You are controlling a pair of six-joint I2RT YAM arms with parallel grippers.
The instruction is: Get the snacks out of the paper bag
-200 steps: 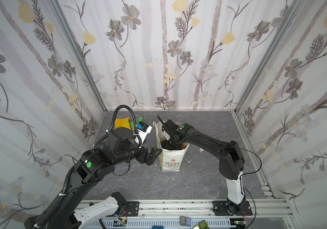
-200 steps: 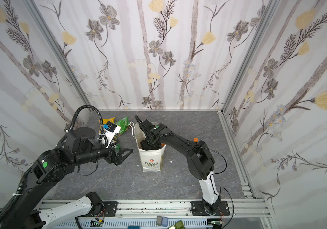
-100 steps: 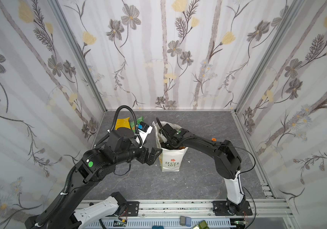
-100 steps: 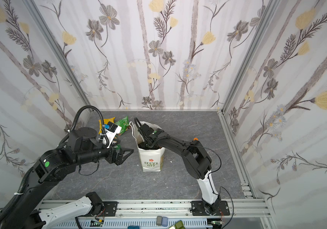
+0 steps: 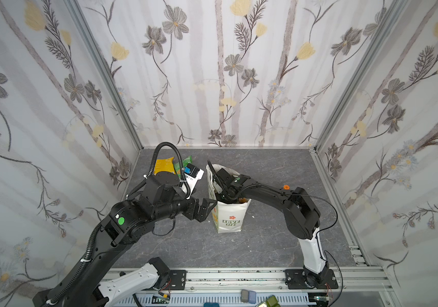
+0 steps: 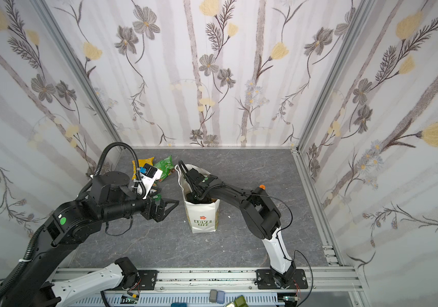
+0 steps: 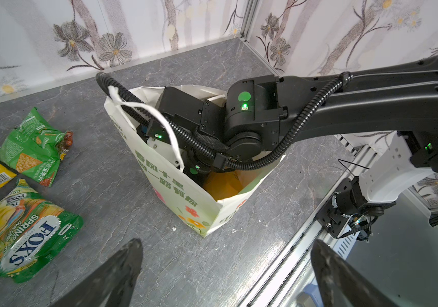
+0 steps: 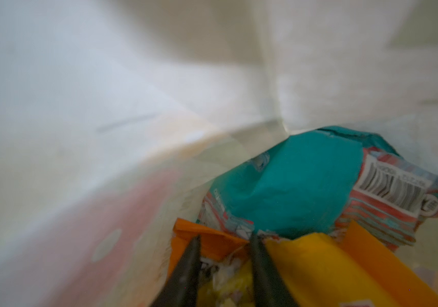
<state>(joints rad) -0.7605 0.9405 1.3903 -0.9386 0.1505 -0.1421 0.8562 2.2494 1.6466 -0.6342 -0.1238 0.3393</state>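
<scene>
While the right arm reaches deep into the bag, its wrist vanishes through the open mouth in both top views. Down inside, the right claw is closing on the crinkled edge of an orange packet, but that's not a grip yet! Just beyond it a teal packet lies in the bag's corner, barcode showing. The bag stands upright in the middle of the desk, "LOVE LIFE" print on its front, one cord handle draped over the arm. Over on the other side, the left claw hovers just beside the bag, not touching it, spread wide and holding nothing. Three snacks are already out: a yellow packet and a green packet lie near the back-left corner. A FOXS packet rests flat on the desk beside them. All three are clear of the bag.
</scene>
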